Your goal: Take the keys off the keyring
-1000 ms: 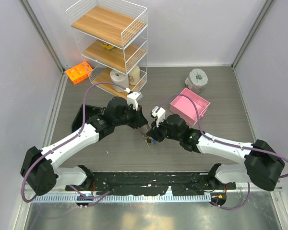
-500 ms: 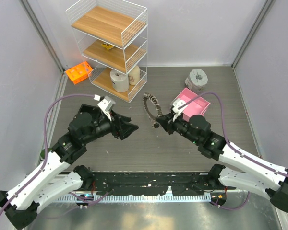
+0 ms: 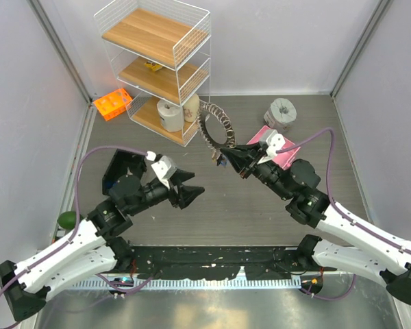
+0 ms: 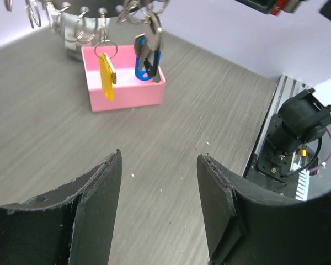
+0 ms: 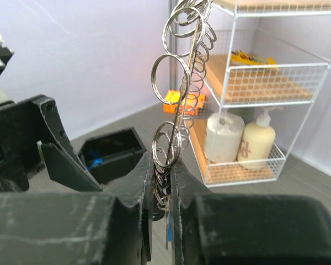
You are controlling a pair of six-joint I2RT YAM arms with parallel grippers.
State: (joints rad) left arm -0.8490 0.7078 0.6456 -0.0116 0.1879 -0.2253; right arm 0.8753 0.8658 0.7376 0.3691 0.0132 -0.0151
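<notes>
Pale-walled test cell around a grey wood-grain table

Plain walls of a faint lilac-white close the table in on three sides, with slanting metal posts at the two far corners. The tabletop is dark grey with a fine streaked grain. At the far left stands a white wire rack with three light wooden shelves. A ribbed aluminium rail runs along the near edge. The light is soft and even, and the shadows are faint.
</notes>
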